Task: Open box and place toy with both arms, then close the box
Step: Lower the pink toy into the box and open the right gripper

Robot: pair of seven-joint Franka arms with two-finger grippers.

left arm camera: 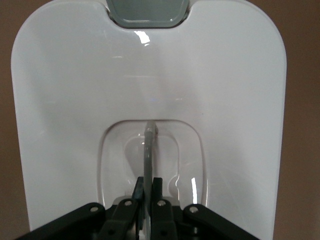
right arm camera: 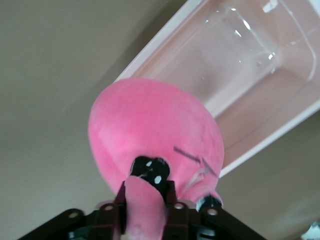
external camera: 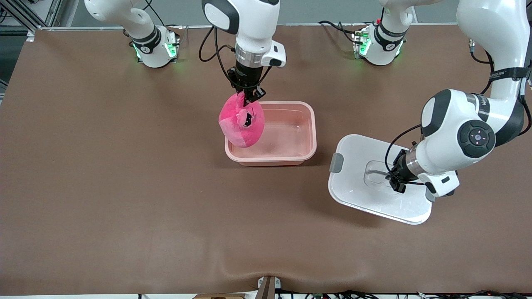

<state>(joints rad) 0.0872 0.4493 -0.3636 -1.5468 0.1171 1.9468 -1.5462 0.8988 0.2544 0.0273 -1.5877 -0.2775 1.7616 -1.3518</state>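
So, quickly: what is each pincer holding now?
Left pincer: shut on the lid's handle.
Right pincer: shut on the toy, over the box.

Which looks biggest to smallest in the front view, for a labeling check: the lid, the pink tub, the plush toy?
1. White lid, though it sits nearer the camera, which inflates it.
2. Pink tub, close in size, so the top two are unsure.
3. Pink plush toy, clearly smallest.

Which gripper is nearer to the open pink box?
Right. The right gripper hangs over one end of the box, gripping the toy. The left gripper is beside the box, shut on the lid's handle.
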